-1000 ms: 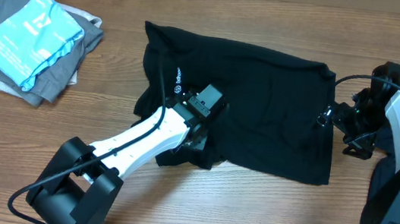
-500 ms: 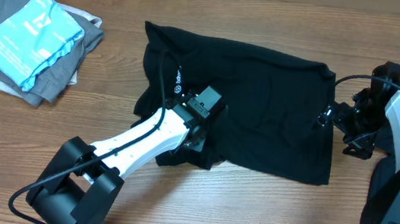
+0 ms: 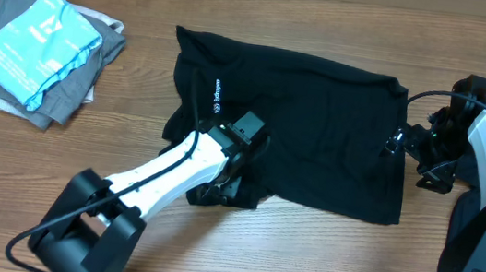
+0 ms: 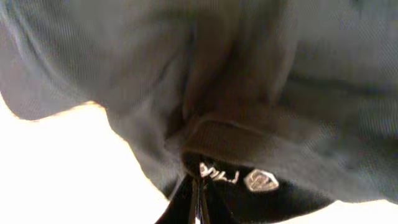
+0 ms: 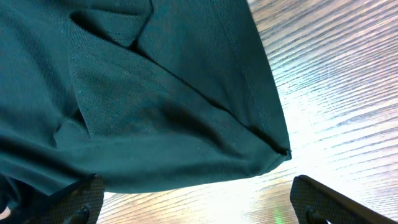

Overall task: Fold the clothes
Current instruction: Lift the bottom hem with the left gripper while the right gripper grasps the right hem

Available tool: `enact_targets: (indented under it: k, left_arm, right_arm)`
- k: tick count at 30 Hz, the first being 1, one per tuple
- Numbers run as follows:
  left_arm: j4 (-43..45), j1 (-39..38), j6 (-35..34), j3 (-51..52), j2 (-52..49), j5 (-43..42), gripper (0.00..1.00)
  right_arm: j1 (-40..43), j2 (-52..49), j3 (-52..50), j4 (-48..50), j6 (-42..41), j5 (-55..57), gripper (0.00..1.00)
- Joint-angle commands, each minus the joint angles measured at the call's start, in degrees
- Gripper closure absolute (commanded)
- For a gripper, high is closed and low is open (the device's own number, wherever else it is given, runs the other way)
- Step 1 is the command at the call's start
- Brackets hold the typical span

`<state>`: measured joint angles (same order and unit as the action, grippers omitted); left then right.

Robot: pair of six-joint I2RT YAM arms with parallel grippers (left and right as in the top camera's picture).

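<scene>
T-shirt (image 3: 319, 118) lies mostly flat mid-counter, toward the far edge. Left gripper (image 4: 196, 190) is pinched on a bunched hem at its near-left side; right gripper (image 5: 196, 193) is spread over the right hem, holding nothing. Risk: pulling left alone drags the whole shirt and wrinkles it, or the thick bunch slips out.

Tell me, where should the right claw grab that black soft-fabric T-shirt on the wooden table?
Probably the stitched right edge of the black soft-fabric T-shirt, near its corner. The cloth lies flat and thin there with bare wooden table beside it, so the open right gripper could come in low from the right and slip one finger underneath.
</scene>
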<state>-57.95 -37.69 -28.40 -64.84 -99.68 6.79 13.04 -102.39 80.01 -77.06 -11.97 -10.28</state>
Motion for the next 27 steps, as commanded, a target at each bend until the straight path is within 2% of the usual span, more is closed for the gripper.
enact_targets:
  k: [1, 3, 8, 17, 24, 27]
  left_arm:
    - [-2.99, 0.48, -2.10, -0.02, 2.84, -8.17, 0.96]
    - [-4.92, 0.20, -2.27, 0.11, 2.73, -11.13, 0.96]
    - [-8.15, -2.25, -7.19, 1.97, 2.73, -9.16, 0.96]
    - [-7.82, -8.26, -14.12, 10.14, 2.73, -10.05, 0.96]
    - [-7.85, -10.80, -15.39, 14.34, 2.73, -11.98, 0.96]
    - [-8.09, -10.75, -15.30, 14.47, 2.73, -11.98, 0.85]
  right_arm:
    - [0.07, 0.96, -0.28, 0.24, 0.02, -0.55, 0.00]
    - [0.07, 0.96, -0.28, 0.24, 0.00, -0.55, 0.00]
    - [0.07, 0.96, -0.28, 0.02, 0.02, -0.52, 0.00]
    - [0.07, 0.96, -0.28, -0.17, 0.04, -0.35, 0.00]
    - [0.07, 0.96, -0.28, -3.19, 0.00, 1.84, 0.00]
    - [0.07, 0.96, -0.28, -6.19, 0.00, 1.84, 0.00]
